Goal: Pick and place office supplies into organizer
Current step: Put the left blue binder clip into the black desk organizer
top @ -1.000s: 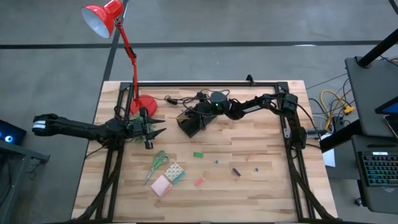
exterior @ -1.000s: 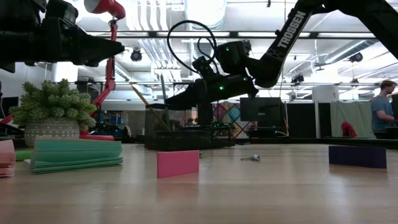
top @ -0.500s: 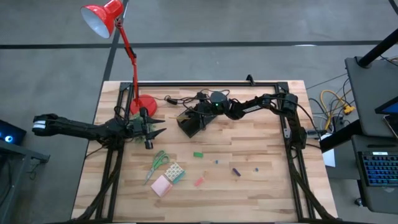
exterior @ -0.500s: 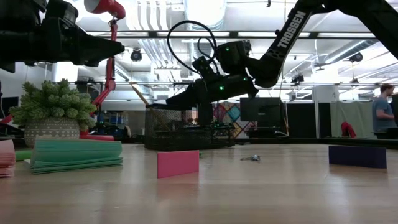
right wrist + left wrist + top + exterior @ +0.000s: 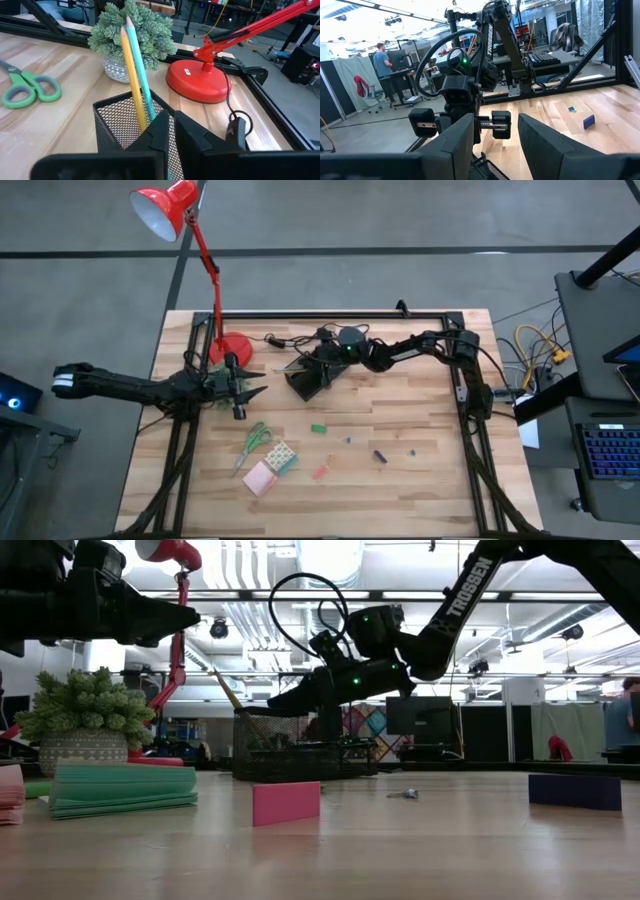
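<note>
Black mesh organizer [image 5: 306,378] sits far-centre on the table; my right gripper [image 5: 300,363] hangs over it, fingers nearly together beside two pencils [image 5: 134,75] standing inside. They could tip out if I snag them. My wrist view shows them best. My left gripper [image 5: 246,386] waits left, fingers apart.

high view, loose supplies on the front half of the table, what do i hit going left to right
green-handled scissors → pink sticky-note pad → green-white patterned block → green piece → purple piece
</note>
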Motion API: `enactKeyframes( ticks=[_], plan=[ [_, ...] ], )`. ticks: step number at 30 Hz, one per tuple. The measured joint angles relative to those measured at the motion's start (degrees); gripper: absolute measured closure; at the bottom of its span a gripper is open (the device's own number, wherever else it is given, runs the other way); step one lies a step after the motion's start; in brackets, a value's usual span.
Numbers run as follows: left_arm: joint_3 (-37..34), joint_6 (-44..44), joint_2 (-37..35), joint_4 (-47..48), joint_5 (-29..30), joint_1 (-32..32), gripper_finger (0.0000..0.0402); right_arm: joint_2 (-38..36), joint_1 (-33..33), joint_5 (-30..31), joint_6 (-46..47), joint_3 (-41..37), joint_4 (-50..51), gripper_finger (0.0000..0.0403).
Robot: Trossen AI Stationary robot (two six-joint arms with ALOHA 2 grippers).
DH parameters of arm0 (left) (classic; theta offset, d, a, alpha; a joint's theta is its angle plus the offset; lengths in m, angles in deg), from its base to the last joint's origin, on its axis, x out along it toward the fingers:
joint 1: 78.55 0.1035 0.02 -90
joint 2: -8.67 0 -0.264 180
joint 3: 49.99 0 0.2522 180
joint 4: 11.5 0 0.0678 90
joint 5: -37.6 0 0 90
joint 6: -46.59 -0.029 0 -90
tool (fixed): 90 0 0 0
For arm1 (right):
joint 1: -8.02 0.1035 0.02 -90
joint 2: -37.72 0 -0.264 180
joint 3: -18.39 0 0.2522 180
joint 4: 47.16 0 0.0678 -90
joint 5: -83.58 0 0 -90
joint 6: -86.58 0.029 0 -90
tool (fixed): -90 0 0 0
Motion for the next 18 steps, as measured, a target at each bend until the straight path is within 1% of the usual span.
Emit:
enactKeyframes(
  ticks=[9,12,14,18],
  plan=[
    [0.00,0.00,0.00,0.01,-0.01,0.02,0.0259,-2.15,0.02,-0.05,-0.35,-0.02,-0.04,0.0318],
    [0.00,0.00,0.00,0.01,-0.02,0.00,0.0259,-3.26,0.14,-0.07,1.48,-0.02,0.96,0.0303],
    [0.00,0.02,0.00,0.01,-0.02,0.00,0.0259,-4.75,0.26,-0.09,2.01,-0.02,3.61,0.0295],
    [-0.01,0.02,0.00,0.01,-0.01,0.00,0.0259,-9.17,0.50,-0.06,0.70,-0.02,12.67,0.0280]
  ],
)
